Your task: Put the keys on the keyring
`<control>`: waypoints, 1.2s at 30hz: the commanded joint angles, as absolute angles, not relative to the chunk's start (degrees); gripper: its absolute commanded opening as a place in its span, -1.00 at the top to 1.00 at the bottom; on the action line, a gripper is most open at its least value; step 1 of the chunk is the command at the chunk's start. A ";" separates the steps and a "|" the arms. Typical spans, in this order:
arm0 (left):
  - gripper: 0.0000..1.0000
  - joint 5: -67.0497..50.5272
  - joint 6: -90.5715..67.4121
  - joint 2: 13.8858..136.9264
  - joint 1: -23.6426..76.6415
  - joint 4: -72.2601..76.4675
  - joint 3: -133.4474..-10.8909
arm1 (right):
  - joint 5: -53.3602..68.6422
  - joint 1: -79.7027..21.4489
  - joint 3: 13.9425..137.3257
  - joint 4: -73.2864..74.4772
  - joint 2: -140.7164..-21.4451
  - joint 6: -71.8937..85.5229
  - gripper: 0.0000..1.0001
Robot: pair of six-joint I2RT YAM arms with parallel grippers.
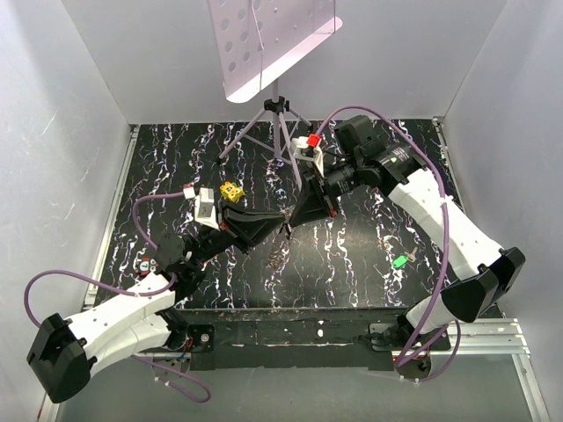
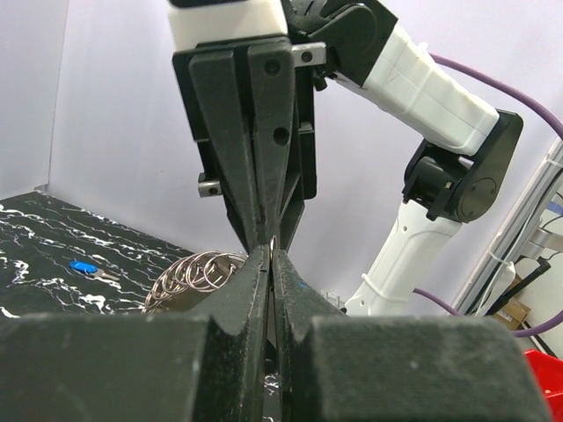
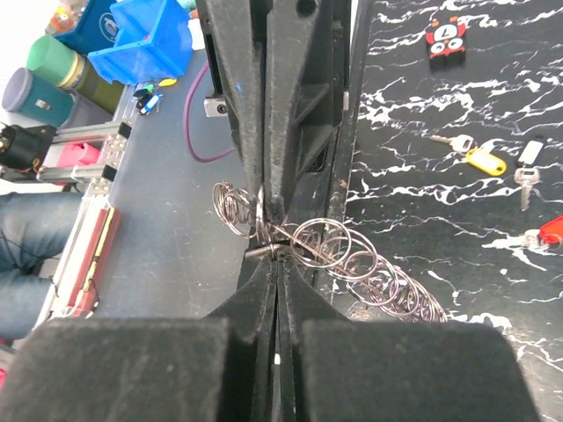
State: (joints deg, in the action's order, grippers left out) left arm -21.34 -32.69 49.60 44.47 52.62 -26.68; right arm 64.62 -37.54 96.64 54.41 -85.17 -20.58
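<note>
The keyring (image 3: pixel 369 264) is a grey-brown metal ring strung with several small wire loops. It hangs above the table between both grippers, which meet tip to tip. My left gripper (image 2: pixel 271 257) is shut on the ring's wire, with the loops (image 2: pixel 189 277) to its left. My right gripper (image 3: pixel 277 264) is shut on the same ring from the other side. In the top view they meet mid-table (image 1: pixel 289 221). On the table lie a yellow key (image 3: pixel 482 160), a white-headed key (image 3: pixel 526 167), a red key (image 3: pixel 550 230), a blue key (image 2: pixel 84 267) and a green key (image 1: pixel 400 261).
A chunky yellow block (image 1: pixel 231 191) lies behind the left arm. A red and black ladybird-like fob (image 3: pixel 445 37) lies on the table. A tripod stand (image 1: pixel 277 123) with a white perforated plate stands at the back. White walls enclose the black marbled table (image 1: pixel 369 281).
</note>
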 commanded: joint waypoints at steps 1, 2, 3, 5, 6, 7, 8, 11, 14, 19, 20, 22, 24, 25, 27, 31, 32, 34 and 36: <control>1.00 -19.78 -34.10 49.39 44.65 58.96 -27.51 | 65.91 -37.79 93.44 48.70 -83.85 -15.13 0.97; 1.00 -19.86 -34.36 50.09 44.65 59.93 -27.77 | 66.44 -37.71 92.64 47.65 -83.93 -14.07 0.97; 1.00 -20.04 -34.71 50.62 44.65 60.72 -27.95 | 66.71 -37.79 92.29 46.51 -84.02 -13.02 0.97; 1.00 -20.39 -35.07 51.59 44.65 61.34 -28.47 | 67.06 -37.79 91.76 45.53 -84.20 -11.87 0.97; 1.00 -20.65 -35.07 51.94 44.65 61.61 -28.65 | 67.58 -37.79 91.76 45.27 -84.20 -11.52 0.97; 1.00 -20.83 -35.33 52.20 44.65 61.87 -28.74 | 68.02 -37.79 91.67 45.00 -84.11 -11.34 0.97; 1.00 -21.00 -35.42 52.47 44.65 61.87 -28.74 | 68.20 -37.79 91.67 45.00 -84.02 -11.34 0.97; 1.00 -21.09 -35.25 52.12 44.65 61.00 -28.22 | 69.17 -37.53 92.28 46.75 -83.41 -13.52 0.97; 1.00 -21.27 -34.37 50.81 44.74 58.90 -27.42 | 70.14 -36.30 94.47 51.92 -82.36 -19.31 0.71; 1.00 -22.50 -32.70 48.34 44.65 53.88 -26.81 | 70.40 -33.93 99.83 61.59 -81.65 -30.21 0.37; 1.00 -22.85 -32.43 48.25 44.74 52.83 -26.89 | 70.05 -33.93 100.45 62.83 -81.74 -31.45 0.34; 1.00 -23.73 -31.82 48.43 44.65 51.07 -27.51 | 69.87 -33.84 101.42 63.63 -82.09 -33.22 0.28; 1.00 -24.52 -31.55 48.86 44.65 50.19 -28.03 | 70.83 -34.10 101.60 62.59 -82.88 -33.40 0.20; 1.00 -24.78 -31.55 49.39 44.65 50.36 -28.39 | 71.19 -34.54 101.86 61.88 -83.14 -33.40 0.18; 1.00 -25.13 -31.55 50.09 44.65 50.62 -29.00 | 70.76 -35.24 102.48 61.26 -84.37 -33.22 0.17; 1.00 -25.49 -31.90 51.15 44.56 51.33 -29.44 | 70.66 -35.95 102.31 59.77 -85.25 -31.47 0.17; 1.00 -25.49 -31.82 51.15 44.65 51.42 -29.36 | 70.14 -36.03 101.96 59.24 -85.25 -31.12 0.17; 1.00 -25.31 -31.99 51.06 44.65 51.59 -29.18 | 69.35 -35.95 100.82 58.19 -84.82 -30.24 0.17; 1.00 -25.05 -31.99 50.80 44.65 52.12 -28.83 | 69.00 -36.12 99.58 57.48 -84.55 -29.71 0.17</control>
State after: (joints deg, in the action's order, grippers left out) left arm -24.93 -32.56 51.77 44.47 49.78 -26.76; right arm 68.93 -35.81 100.55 59.81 -85.36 -30.74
